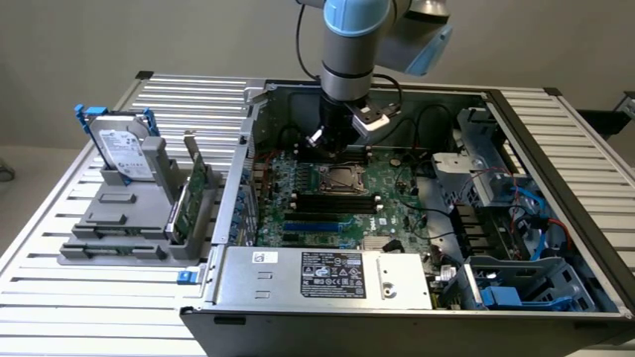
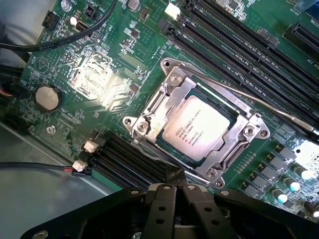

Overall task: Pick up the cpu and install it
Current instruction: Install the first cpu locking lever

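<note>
Cpu (image 2: 199, 128) lies flat inside the motherboard socket (image 2: 149, 107), framed by its metal plate, so it looks seated. Jaws hover just above the socket edge, fully closed and empty, likely because nothing needs carrying.

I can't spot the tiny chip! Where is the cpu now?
The cpu sits in the metal-framed socket in the middle of the green motherboard, right by the tip of the gripper and next to the black memory slots.

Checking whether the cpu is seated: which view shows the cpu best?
The wrist view: the cpu lies in its socket, metal top and print plain. The exterior view shows it as a small pale square, far off.
</note>
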Tool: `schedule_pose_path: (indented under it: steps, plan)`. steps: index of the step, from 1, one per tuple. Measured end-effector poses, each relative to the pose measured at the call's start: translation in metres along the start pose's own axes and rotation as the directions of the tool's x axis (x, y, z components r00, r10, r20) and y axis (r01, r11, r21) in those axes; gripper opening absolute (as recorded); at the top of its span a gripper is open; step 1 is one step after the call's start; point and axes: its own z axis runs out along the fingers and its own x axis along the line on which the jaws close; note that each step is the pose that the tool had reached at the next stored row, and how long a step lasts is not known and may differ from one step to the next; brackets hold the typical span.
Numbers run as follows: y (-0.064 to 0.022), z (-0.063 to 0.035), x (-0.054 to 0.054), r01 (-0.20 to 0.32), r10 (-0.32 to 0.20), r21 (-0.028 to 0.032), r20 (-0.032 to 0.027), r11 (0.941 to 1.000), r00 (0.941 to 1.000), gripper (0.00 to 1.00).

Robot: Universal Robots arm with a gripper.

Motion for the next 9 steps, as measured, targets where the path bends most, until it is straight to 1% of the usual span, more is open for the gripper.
schedule_pose_path:
  steps: [9]
  plan:
    - [0.0006, 0.0009, 0.0006, 0.000, 0.000, 0.0004, 0.0006, 1.0000, 1.0000, 0.11]
